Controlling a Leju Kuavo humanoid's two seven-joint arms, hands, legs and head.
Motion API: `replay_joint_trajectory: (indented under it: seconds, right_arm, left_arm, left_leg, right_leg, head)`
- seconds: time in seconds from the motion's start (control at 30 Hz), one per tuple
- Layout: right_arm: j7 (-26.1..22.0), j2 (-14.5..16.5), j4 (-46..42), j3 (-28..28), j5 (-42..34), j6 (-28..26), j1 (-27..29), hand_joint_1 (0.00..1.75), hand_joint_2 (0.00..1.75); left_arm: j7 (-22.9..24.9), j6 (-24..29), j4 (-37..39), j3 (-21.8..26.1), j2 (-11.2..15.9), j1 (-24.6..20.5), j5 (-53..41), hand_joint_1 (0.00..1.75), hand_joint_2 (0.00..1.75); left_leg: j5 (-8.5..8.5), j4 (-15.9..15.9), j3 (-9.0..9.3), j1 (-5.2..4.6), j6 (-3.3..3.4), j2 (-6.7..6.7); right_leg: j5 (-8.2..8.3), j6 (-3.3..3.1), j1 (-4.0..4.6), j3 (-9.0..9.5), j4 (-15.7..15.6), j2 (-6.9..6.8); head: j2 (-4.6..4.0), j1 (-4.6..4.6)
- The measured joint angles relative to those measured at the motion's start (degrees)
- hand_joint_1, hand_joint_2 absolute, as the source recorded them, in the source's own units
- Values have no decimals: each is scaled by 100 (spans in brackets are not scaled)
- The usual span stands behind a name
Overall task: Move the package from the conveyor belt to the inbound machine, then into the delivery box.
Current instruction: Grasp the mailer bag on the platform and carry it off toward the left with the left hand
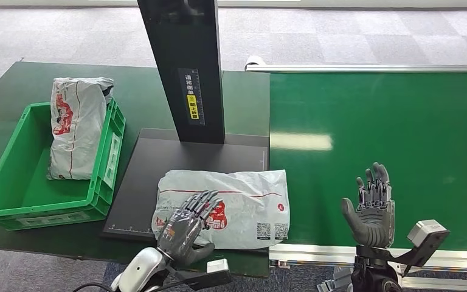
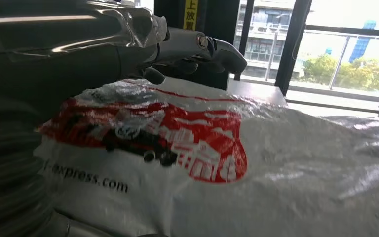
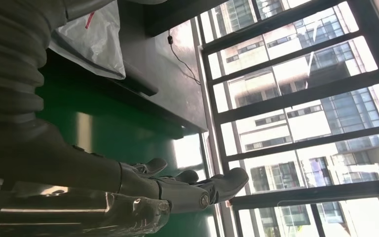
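The robot's left hand [image 1: 185,228] rests, fingers spread, on the near left corner of a white package [image 1: 231,204] printed in red, which lies on the black platform of the inbound machine [image 1: 158,176], just beyond and to the right of the hand, its right edge touching the conveyor belt [image 1: 377,121]. The left wrist view alone shows the fingers [image 2: 217,49] lying over the bag's crinkled top, above a red truck graphic and the lettering "express.com". The right hand [image 1: 372,210] hangs over the green belt, palm up, fingers apart, holding nothing; its wrist view adds windows and buildings beyond the fingertips [image 3: 227,180]. Two packages are fully in sight: a second package [image 1: 76,125] leans in the single green delivery box [image 1: 12,201], left of the left hand.
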Motion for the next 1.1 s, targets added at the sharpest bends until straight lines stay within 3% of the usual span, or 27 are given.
replay_joint_trajectory:
  seconds: [0.6,0.63,0.73,0.77,1.1]
  right_arm:
    - [-12,1,-13,-4,0,-85,-54,0,175]
    - [-12,1,-13,-4,0,-85,-54,0,175]
    - [-12,2,-13,-4,0,-85,-53,0,175]
    - [-12,2,-13,-4,0,-85,-51,0,175]
    - [-22,2,-17,-7,0,-91,-16,0,175]
  left_arm:
    - [-76,-292,228,-164,110,15,397,0,175]
    - [-73,-288,231,-164,115,15,400,20,175]
    - [-43,-253,231,-163,126,19,431,150,175]
    - [-32,-235,229,-163,127,22,452,174,175]
    - [55,-121,141,-158,146,29,505,175,175]
  left_leg:
    - [0,0,1,0,0,-1]
    - [0,0,0,0,0,-1]
    - [1,0,0,0,0,-1]
    - [1,0,1,0,0,-1]
    - [1,0,1,0,0,-1]
  right_leg:
    - [0,0,0,2,0,0]
    - [0,0,0,2,0,0]
    - [0,0,0,2,0,0]
    - [0,0,0,2,0,0]
    - [0,0,0,3,0,0]
  head:
    - [0,0]
    - [0,0]
    - [0,0]
    - [0,0]
    - [0,0]
